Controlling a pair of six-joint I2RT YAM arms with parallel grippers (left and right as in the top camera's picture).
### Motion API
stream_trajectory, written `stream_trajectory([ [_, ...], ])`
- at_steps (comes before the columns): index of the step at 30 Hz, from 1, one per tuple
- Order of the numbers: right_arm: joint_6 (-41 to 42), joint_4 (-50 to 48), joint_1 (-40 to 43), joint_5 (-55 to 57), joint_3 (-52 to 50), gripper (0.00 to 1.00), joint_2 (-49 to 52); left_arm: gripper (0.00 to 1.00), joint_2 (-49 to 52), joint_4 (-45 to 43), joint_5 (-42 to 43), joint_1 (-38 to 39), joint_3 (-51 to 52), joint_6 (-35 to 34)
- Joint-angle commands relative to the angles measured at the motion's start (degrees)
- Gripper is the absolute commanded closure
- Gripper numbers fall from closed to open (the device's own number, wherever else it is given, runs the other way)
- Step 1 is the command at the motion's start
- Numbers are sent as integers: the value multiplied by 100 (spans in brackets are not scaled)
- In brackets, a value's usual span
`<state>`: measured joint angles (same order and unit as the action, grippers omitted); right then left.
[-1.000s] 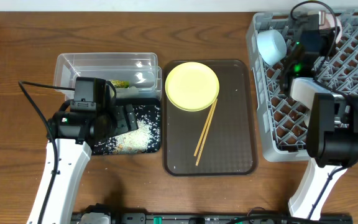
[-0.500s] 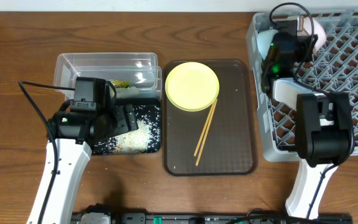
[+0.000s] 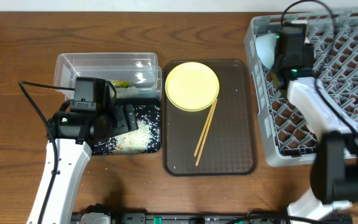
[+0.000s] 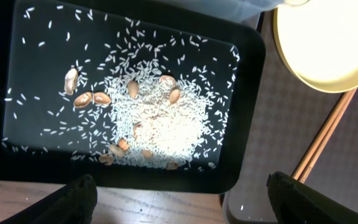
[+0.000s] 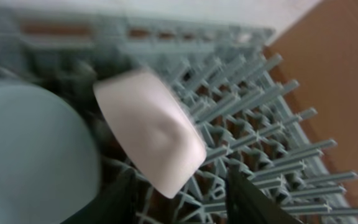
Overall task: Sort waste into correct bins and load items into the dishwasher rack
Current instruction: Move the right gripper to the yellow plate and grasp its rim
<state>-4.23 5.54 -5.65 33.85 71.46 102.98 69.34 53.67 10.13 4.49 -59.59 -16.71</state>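
Note:
My right gripper hovers over the far-left corner of the grey dishwasher rack, next to the light blue bowl. In the right wrist view the small pale cup lies tilted on the rack pegs beside the bowl, its lower edge between my parted fingers, with a gap on the right side. My left gripper hangs open over the black bin, which holds rice scraps. The wrapper lies in the clear tub. The yellow plate and chopsticks rest on the brown tray.
The brown serving tray sits between the two bins and the rack. A few brown nut-like pieces lie among the rice. The plate's rim and chopsticks show at the right of the left wrist view.
The right arm has shifted slightly at the rack's far-left corner, and its jaws have gone from shut on the cup to parted. The left arm has stayed still.

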Motion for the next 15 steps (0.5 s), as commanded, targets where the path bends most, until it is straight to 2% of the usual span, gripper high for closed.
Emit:
stream_trajectory([
  [1,326,621,-107,-1687,15,46,-737,10,0,7,-35,-35,-24,-46],
  [3,678,1285,-153,-2691,15,43,-1084,10,0,7,-35,-35,-24,-48],
  [5,1088,1875,-232,-3803,15,46,-1335,11,0,7,-35,-35,-26,-48],
  [8,1478,2492,-452,-4719,13,50,-1381,10,0,7,-55,-35,-24,-48],
  [11,1626,2876,-837,-4769,-39,51,-1237,11,0,39,-168,-35,-26,-50],
  [15,1917,2990,-1397,-4146,-46,53,-859,10,0,98,-341,-35,-24,-50],
])
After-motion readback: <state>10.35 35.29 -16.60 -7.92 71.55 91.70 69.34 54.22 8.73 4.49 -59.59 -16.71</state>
